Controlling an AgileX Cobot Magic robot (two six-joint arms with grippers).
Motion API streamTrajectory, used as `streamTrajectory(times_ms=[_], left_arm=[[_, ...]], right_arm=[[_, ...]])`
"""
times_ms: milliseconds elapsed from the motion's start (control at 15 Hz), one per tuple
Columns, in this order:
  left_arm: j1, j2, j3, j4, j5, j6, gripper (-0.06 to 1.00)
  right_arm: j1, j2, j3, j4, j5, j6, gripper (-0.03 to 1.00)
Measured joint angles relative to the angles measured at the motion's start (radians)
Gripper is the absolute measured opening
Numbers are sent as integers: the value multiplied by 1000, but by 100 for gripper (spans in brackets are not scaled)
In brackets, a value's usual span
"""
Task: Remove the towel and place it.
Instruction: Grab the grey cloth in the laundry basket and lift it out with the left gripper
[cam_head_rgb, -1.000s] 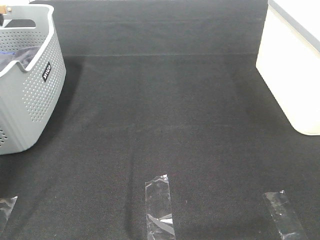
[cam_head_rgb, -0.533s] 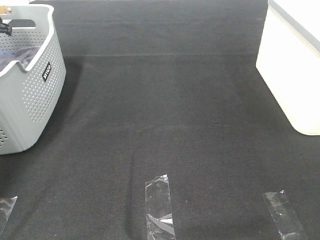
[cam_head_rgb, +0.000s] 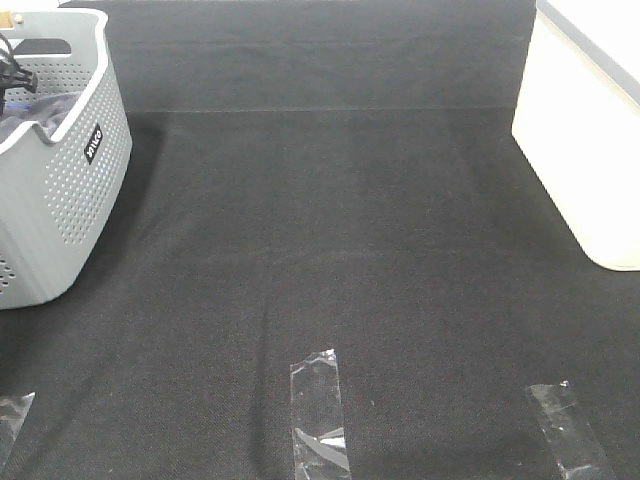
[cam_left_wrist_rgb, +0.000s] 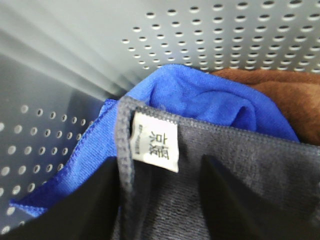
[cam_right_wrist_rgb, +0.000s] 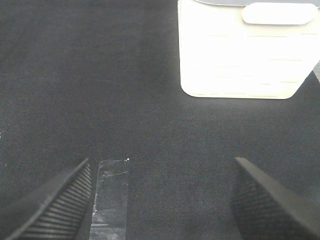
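Left fingers stand part-way apart inside the basket, one on each side of a stretch of the grey towel just by its white label, and the cloth lies flat between them. The towel rests over a blue cloth in that basket, at the upper left of the overhead view. Right fingers gape wide and empty above the desk.

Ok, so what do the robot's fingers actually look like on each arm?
Both pairs are black and taper toward the tip. The right fingers carry fine ribbed grooves. The left fingers look plain, though blurred. In the high view only what looks like black cable of the left arm shows; no markings are visible.
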Motion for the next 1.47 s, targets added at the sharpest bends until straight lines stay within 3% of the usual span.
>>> streamTrajectory(times_ms=[333,667,933,1133,1467], left_arm=[[0,0,0,23,0,1,2],[-1,-15,0,23,22,22,0],[-29,-138,0,4,76,22,0],[-81,-260,0,-1,144,36,0],[-251,-467,0,-7,248,127,0]], right_arm=[[0,0,0,0,0,0,71],[0,0,0,0,0,0,71],[0,0,0,0,0,0,71],[0,0,0,0,0,0,71],[0,0,0,0,0,0,71]])
